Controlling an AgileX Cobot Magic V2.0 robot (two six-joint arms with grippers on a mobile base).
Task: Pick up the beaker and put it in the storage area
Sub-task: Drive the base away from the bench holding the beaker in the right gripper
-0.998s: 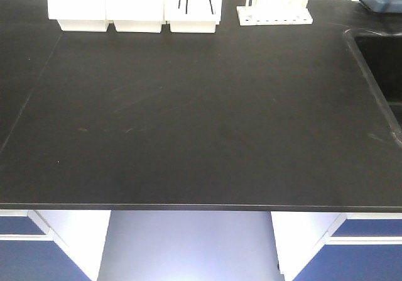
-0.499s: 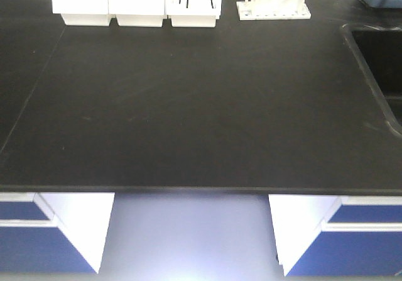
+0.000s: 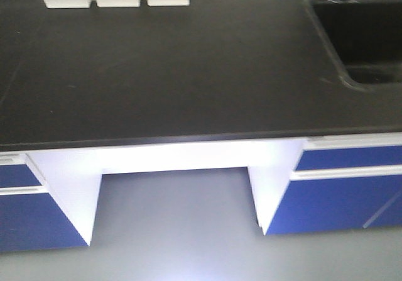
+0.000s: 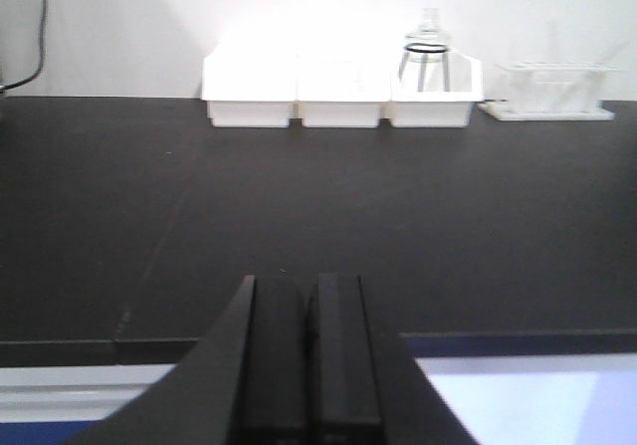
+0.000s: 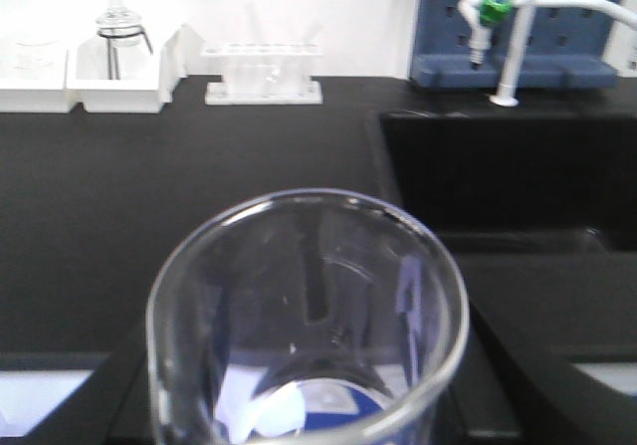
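The beaker (image 5: 309,316) fills the lower part of the right wrist view. It is upright, its round clear rim is toward the camera, and it hangs over the front edge of the black desk (image 3: 176,67). The right claw (image 5: 309,400) pinches it: dark fingers (image 5: 542,395) show on both sides of the glass. The view is too soft to read any markings on the glass.

The left claw (image 4: 304,365) has its two black fingers pressed together with nothing between them, and it is also over the desk's front edge.

At the back of the desk stand three white bins (image 4: 343,102) in a row. The right one holds a glass flask (image 4: 426,52). Beside them is a test-tube rack (image 5: 264,72). To the right are the sink (image 5: 498,176) and a white tap (image 5: 513,37). Under the desk are blue drawers (image 3: 348,193) and a grey floor (image 3: 182,231).
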